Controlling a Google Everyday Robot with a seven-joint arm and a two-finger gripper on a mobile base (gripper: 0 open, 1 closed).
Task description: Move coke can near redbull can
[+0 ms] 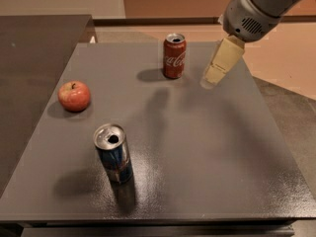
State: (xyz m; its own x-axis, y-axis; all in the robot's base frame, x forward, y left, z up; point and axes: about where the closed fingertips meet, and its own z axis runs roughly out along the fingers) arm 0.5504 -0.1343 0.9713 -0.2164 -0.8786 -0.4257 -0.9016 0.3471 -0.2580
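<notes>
In the camera view, a dark grey counter [207,147] is taking up most of the scene and is carrying three things. The coke can [174,56] is standing upright near the far edge, a little right of the middle, with its white script facing the camera and its silver top showing. The redbull can [114,154] is standing upright toward the near edge, left of the middle, with its opened silver top turned up at the camera. The two cans are sitting well apart, with a bare stretch of counter lying between them. A red apple [74,96] is resting on the left side, stem up, roughly between the two cans in depth and apart from both.

The arm [252,14] is reaching in from the upper right corner, its rounded grey housing showing a small vented patch. Below it, the cream-coloured end effector [213,77] is pointing down and to the left, hanging just beside the coke can on its right without touching it. It is holding nothing, and whether it is apart or together I cannot tell from this angle.

A soft shadow of the arm is falling across the middle of the counter, below the coke can. A second dark surface [34,48] is running along the left, and pale floor [281,58] is showing beyond the counter's right edge.
</notes>
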